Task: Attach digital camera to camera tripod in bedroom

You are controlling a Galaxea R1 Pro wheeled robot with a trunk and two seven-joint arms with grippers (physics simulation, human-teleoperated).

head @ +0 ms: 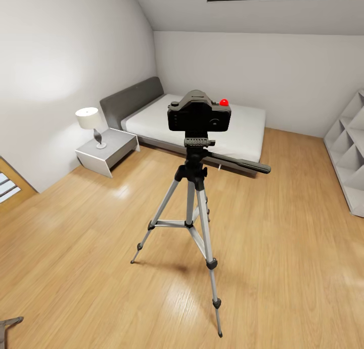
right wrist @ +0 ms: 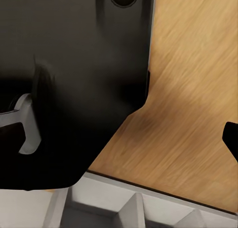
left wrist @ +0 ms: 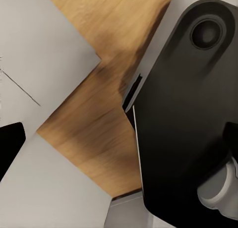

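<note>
One camera (head: 199, 114), black with a red button on top, is seen at the centre of the head view, seated on the head plate of the tripod (head: 194, 207). No gap can be made out between the two. The tripod stands on three spread silver legs on the wood floor (head: 283, 248), its pan handle pointing toward the right of the frame. Behind it, a low bed (head: 237, 131) lies against the far wall; a nightstand (head: 108, 150) with a lamp (head: 91, 122) is placed at middle left, shelving (head: 351, 157) at the right edge. The attaching step is judged done or all but done; only a check of the seating appears called for. Whether either gripper is spread or pressed together cannot be told from the wrist views.
</note>
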